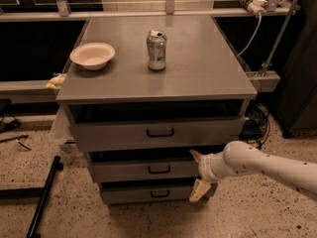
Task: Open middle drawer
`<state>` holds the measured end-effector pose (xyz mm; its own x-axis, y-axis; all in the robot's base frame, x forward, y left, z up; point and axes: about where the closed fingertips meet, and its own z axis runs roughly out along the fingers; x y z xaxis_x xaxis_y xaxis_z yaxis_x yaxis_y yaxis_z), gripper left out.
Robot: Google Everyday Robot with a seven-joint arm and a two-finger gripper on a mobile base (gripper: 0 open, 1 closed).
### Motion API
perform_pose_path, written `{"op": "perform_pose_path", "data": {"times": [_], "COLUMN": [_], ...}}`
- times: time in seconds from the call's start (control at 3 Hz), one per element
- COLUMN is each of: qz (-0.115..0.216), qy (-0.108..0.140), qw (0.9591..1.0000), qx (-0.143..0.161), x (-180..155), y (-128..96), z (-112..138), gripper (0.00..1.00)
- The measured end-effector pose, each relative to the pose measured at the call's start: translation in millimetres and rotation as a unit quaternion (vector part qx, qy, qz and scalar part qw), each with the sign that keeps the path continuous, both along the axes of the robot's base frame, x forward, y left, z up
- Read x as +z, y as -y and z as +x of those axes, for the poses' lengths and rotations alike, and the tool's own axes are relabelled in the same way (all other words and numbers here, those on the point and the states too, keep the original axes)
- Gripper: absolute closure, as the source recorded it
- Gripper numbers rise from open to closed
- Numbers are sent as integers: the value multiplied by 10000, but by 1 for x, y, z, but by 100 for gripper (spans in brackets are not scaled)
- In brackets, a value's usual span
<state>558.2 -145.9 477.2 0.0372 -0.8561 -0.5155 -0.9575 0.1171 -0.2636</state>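
The grey metal cabinet (233,78) has three drawers. The middle drawer (129,170) is the second front, with a small black handle (159,169). My gripper (197,172) comes in from the right on a white arm and sits in front of the middle drawer's right end, to the right of the handle. One fingertip (195,155) points up near the drawer's top edge and the other (197,190) hangs down over the lowest drawer (133,194). The fingers are spread apart and hold nothing.
A soda can (156,50) and a white bowl (92,55) stand on the cabinet top. The topmost drawer (119,133) juts out above. A black pole (43,197) lies on the speckled floor at left. Cables and a dark unit stand at right.
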Motion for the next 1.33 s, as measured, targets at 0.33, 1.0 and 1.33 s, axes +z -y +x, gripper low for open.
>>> {"op": "perform_pose_path", "data": {"times": [0.33, 1.0, 1.33], "qz": [124, 158, 152], "qy": [-38, -260, -268], "qw": [9999, 9995, 9995], "qx": [22, -113, -121], "x": [-14, -54, -56], "y": [-2, 9, 10], "z": [16, 46, 47], "gripper": [0, 0, 0]}}
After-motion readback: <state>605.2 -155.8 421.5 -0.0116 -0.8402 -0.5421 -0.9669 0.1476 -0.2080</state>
